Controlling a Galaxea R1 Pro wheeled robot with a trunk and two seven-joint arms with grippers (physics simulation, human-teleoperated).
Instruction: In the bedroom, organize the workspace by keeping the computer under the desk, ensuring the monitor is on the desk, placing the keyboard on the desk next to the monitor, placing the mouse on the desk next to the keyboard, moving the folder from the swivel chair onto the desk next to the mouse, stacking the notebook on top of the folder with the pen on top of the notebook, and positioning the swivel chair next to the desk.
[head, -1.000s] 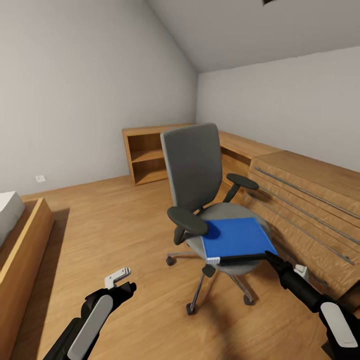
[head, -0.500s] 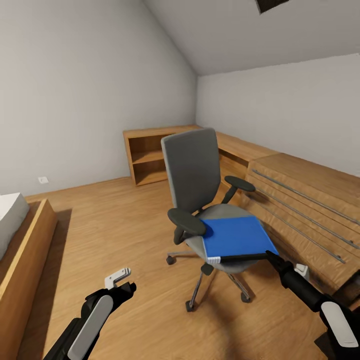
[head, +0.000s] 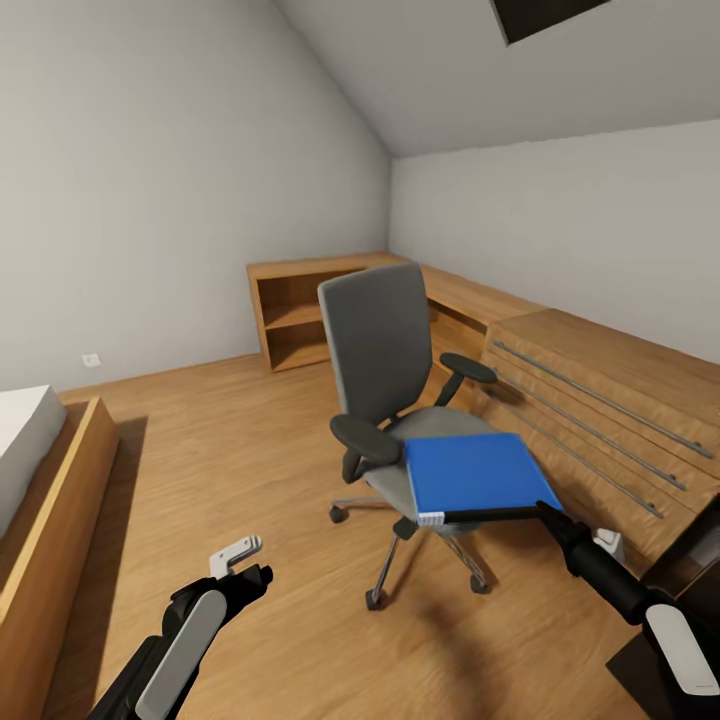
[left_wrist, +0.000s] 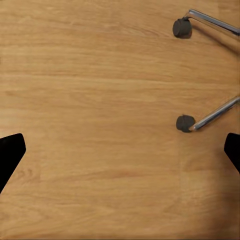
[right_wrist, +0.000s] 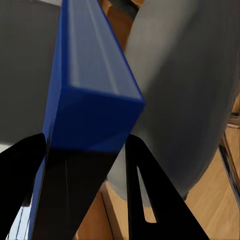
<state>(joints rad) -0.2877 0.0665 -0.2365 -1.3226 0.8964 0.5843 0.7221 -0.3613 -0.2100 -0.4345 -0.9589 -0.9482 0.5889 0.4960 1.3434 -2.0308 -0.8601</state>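
Folder pinched by right hand — casters underneath

The room is bright with soft, even light. A faint shadow lies on the floor under the swivel chair. Straight lines bend near the head view's edges. Up close, the blue folder looks blurry.
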